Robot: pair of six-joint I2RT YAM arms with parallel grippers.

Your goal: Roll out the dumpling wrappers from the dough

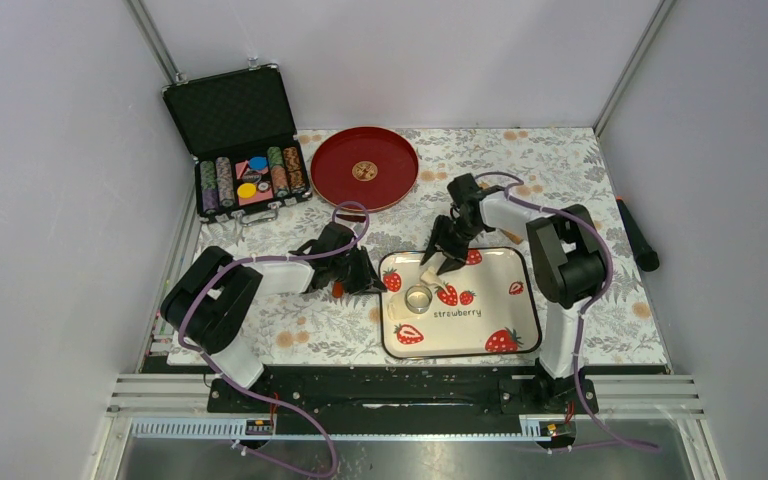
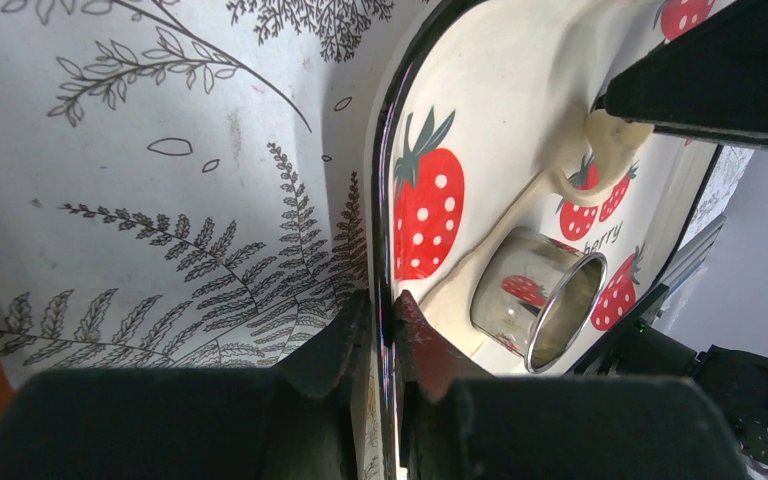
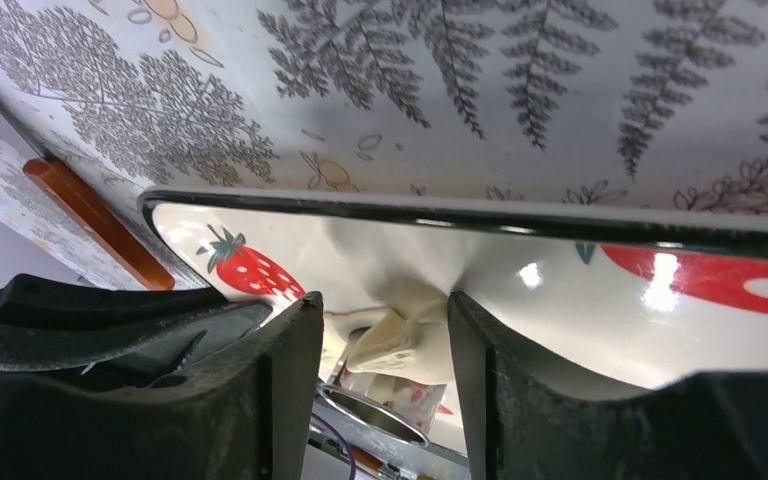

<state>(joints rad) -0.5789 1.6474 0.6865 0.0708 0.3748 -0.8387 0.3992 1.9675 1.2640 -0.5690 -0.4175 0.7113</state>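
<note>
Dough (image 2: 520,205) part-worked, with no dumpling wrappers visible in any view; places are given from the strawberry tray (image 1: 460,338).

- **Outside the tray's left rim:** the wooden roller (image 3: 95,225), a smooth orange-brown rod, lies untouched.
- **At the left rim:** the left gripper (image 2: 384,325) is pressed together on the thin black-edged lip, one finger inside the tray and one outside.
- **Inside the tray, left of centre:** the ring cutter (image 2: 538,300), a short polished metal cylinder, stands on the glossy cream surface. Whether dough touches its base cannot be told.
- **Toward the far rim:** the dough, soft, matte and pale cream, runs as a thin stretched band and bunches into folds.
- **Near the far rim:** the right gripper (image 3: 382,310) is part open, with that bunch between its black fingers but not yet gripped.

Judgement: flattening appears at least partly done. Cutting the discs and setting them apart are still to do.
</note>
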